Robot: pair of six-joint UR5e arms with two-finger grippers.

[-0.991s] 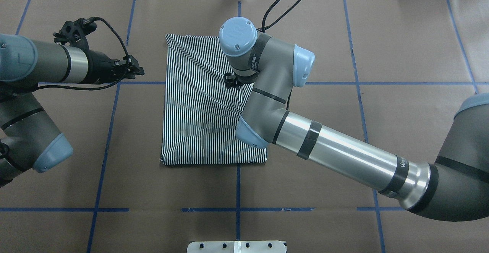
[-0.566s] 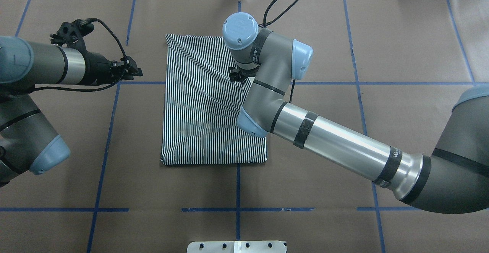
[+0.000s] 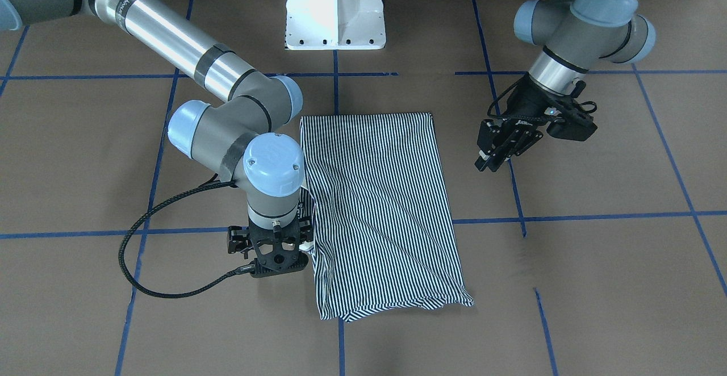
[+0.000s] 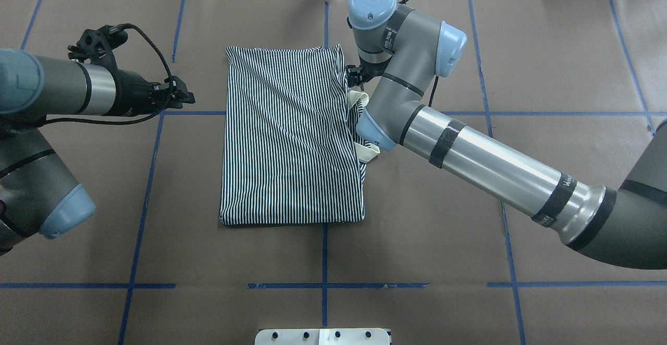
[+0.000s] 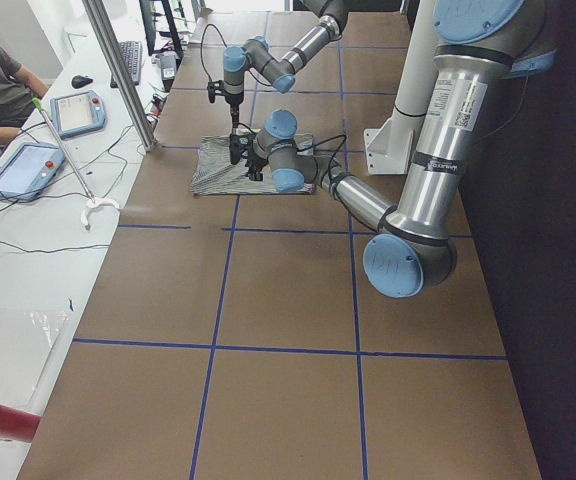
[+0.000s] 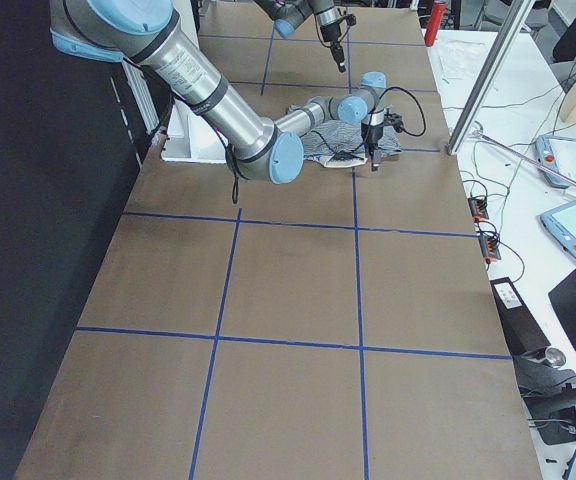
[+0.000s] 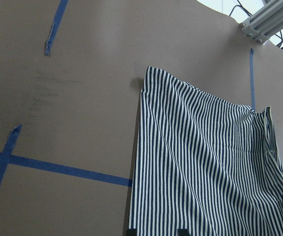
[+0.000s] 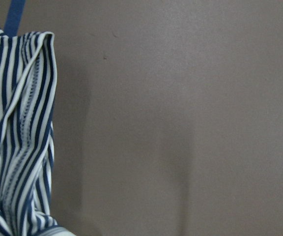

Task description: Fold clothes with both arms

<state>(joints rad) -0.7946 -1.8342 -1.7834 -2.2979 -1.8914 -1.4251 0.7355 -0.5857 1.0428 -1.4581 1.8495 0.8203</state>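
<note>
The striped polo shirt lies folded into an upright rectangle in the middle of the table; it also shows in the front view. Its cream collar peeks out at the right edge. My right gripper points down beside the shirt's far right edge. Its fingers are hidden under the wrist, so I cannot tell their state. The right wrist view shows only the shirt's edge and bare table. My left gripper hovers left of the shirt, open and empty. The left wrist view shows the shirt.
The white pedestal base stands at the near edge. Blue tape lines grid the brown table cover. A black cable loops from the right wrist. An operators' bench with tablets runs along the far side.
My right arm has moved from over the shirt's middle to its far right edge, and the cream collar now shows there. The left arm has barely moved.
</note>
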